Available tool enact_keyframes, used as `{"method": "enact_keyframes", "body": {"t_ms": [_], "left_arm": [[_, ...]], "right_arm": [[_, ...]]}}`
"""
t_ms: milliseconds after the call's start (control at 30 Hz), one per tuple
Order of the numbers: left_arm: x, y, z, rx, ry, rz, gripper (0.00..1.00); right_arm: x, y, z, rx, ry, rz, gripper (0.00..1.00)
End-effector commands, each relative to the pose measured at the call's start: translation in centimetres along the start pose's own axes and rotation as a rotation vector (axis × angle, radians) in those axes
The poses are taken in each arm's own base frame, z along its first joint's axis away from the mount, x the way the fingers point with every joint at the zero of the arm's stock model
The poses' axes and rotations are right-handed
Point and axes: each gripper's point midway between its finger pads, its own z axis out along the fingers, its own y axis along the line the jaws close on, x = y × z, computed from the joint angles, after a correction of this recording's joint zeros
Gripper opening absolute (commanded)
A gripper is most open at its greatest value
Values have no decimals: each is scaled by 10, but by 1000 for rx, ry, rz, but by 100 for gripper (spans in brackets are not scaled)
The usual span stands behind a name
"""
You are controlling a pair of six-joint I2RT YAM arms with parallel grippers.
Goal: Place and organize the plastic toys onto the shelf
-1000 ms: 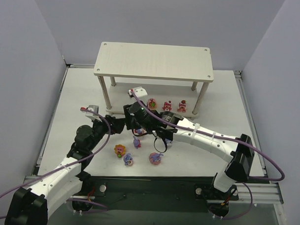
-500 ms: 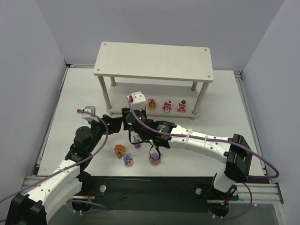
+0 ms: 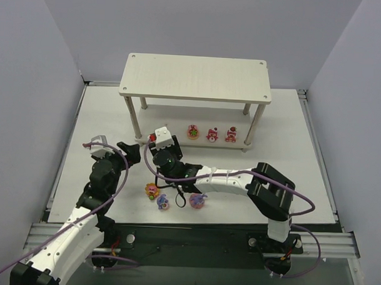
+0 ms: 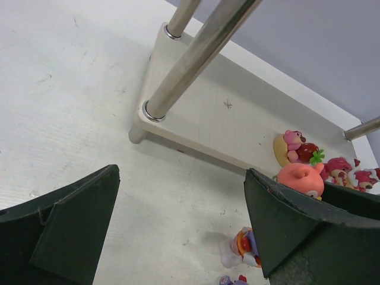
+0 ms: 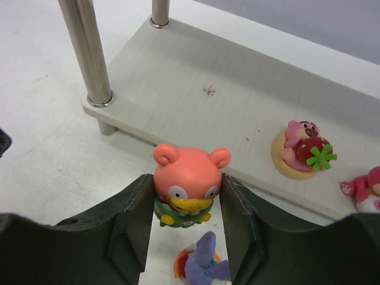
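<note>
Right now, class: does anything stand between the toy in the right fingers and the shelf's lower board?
Nothing visible does. The pink toy faces bare lower board; a shelf leg stands off to one side, a strawberry figurine to the other.

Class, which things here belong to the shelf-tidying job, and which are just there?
Job: shelf, three toys on its lower tier, loose toys, coral toy gripped by right tool, open left tool.
Just there: table, grey walls.
</note>
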Motion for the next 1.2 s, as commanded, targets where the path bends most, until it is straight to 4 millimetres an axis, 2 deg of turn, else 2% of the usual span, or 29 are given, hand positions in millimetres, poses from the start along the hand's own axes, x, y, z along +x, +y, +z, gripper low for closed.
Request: {"method": "enact_keyframes", "body": {"t_ms": [0,167,500,800,1167], "left_arm": [[-24,-5,-1,-12,-57,-27,96],[-30,3,-3,-55,-68,-30,96],[-43,13,-8,-118,-72,-34,96],[-44,10,-7,-94,-71,-44,96],[-39,12,0,-88,-58,-44,96]], "right_arm": [[-54,-16,16,95,-145,95,0],[-43,-24,35,114,-157,94,0],[-43,-43,73,192,-201,86,0],[-36,-46,92,218,-191,104,0],[-21,-49,102,251,-182,126,0]]}}
